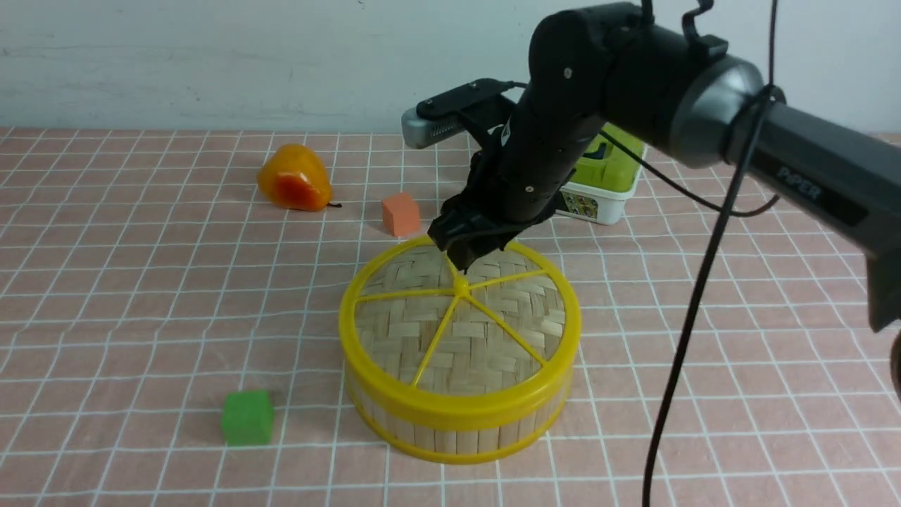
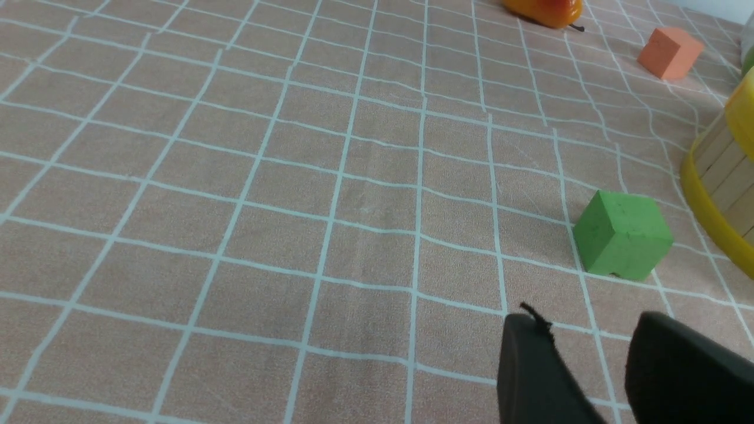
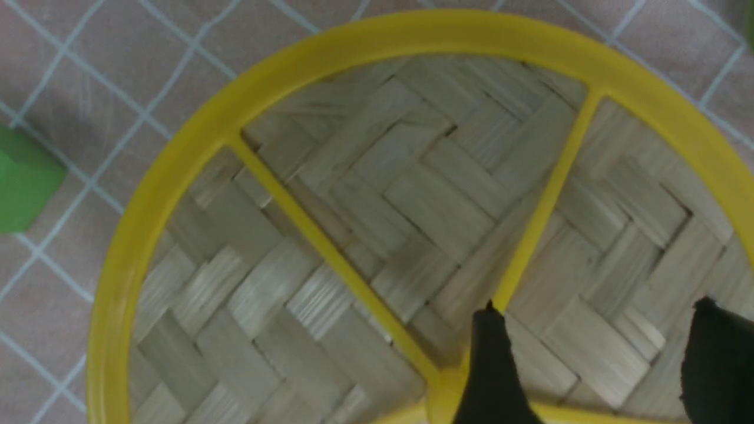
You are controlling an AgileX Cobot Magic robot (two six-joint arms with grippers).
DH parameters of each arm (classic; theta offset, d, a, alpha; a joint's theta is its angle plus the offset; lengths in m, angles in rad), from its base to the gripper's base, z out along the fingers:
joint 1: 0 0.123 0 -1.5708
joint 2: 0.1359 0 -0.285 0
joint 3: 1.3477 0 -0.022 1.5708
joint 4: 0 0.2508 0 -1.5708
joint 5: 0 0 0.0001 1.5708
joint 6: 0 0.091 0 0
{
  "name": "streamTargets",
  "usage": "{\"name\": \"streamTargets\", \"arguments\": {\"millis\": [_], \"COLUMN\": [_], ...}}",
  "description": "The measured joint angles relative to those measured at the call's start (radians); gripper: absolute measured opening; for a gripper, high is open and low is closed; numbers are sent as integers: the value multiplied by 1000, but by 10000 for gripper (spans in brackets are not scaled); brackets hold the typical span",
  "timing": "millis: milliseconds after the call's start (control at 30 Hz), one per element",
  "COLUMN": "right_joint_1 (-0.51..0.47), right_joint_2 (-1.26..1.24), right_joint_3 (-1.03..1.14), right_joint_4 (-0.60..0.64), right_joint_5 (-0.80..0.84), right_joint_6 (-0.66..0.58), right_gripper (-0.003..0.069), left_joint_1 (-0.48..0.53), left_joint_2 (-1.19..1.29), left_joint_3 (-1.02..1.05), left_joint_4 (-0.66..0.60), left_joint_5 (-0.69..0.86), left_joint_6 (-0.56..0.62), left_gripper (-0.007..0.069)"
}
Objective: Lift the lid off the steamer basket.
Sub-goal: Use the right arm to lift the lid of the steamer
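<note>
The steamer basket [image 1: 450,433] stands on the checked cloth, pale slat walls between yellow rings; its edge also shows in the left wrist view [image 2: 716,200]. The woven lid [image 1: 486,338] with yellow rim and spokes sits on top of it. My right gripper [image 1: 464,264] hangs just above the lid, beside the centre knob [image 1: 460,286]. In the right wrist view the lid [image 3: 412,194] fills the picture and the right gripper [image 3: 595,330] is open, nothing between its fingers. My left gripper [image 2: 589,330] is open over bare cloth, away from the basket.
A green cube [image 1: 246,417] lies left of the basket, near my left gripper [image 2: 621,232]. An orange cube [image 1: 400,213] and an orange-yellow fruit [image 1: 294,178] lie behind. A white box with a green lid [image 1: 605,176] stands behind my right arm.
</note>
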Motion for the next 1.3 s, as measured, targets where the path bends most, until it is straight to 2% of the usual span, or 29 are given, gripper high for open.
{"name": "streamTargets", "arguments": {"millis": [100, 333, 633, 867, 1000, 1300], "right_joint_1": [0, 2, 11, 15, 21, 62], "right_joint_2": [18, 33, 26, 11, 6, 14], "right_joint_3": [0, -6, -12, -75, -90, -59], "right_joint_4": [15, 54, 41, 40, 47, 31], "right_joint_5": [-13, 2, 65, 170, 179, 188], "right_joint_6": [12, 14, 18, 18, 18, 18], "right_gripper": [385, 309, 295, 376, 466, 486], "left_joint_1": [0, 0, 0, 0, 0, 0], "left_joint_2": [0, 0, 0, 0, 0, 0], "left_joint_3": [0, 0, 0, 0, 0, 0], "left_joint_4": [0, 0, -3, -3, -3, -4], "left_joint_5": [0, -1, -1, -1, -1, -1], "left_joint_6": [0, 0, 0, 0, 0, 0], "left_gripper": [239, 239, 239, 239, 239, 239]}}
